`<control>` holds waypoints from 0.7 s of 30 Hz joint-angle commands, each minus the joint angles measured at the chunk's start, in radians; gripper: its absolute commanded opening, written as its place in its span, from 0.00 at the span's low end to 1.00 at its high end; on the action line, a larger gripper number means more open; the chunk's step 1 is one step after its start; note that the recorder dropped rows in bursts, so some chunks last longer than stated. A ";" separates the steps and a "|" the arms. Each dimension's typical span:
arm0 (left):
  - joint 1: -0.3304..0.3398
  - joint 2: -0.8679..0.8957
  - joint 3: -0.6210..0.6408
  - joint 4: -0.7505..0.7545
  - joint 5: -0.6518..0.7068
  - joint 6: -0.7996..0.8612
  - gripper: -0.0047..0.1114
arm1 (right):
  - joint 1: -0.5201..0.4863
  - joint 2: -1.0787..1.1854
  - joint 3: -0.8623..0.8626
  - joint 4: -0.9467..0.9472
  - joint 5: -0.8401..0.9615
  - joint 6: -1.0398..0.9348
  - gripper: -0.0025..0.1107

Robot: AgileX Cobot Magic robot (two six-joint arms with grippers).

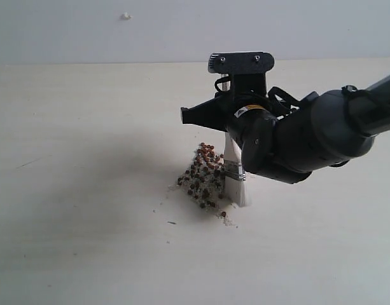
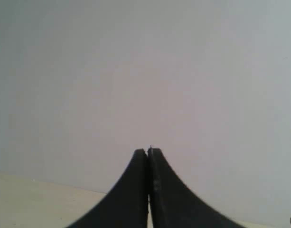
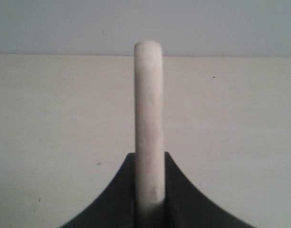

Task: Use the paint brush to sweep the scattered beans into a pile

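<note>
Nearest, a few stray beans (image 1: 224,214) lie on the table (image 1: 86,241) just in front of the bristles; the brush (image 1: 235,184) stands upright, bristle tips touching the table beside the pile (image 1: 204,173); the right gripper (image 3: 149,159) is clamped on its handle; judged best here: short, light strokes drawing the strays toward the pile, bristles kept down, lest beans roll or flick away; the left gripper (image 2: 148,153), pressed shut and empty, faces the wall (image 2: 136,71), away from the work.
</note>
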 commanded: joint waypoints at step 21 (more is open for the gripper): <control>0.001 -0.005 0.006 0.004 0.003 0.004 0.04 | 0.000 -0.344 0.296 -0.558 -0.101 0.127 0.02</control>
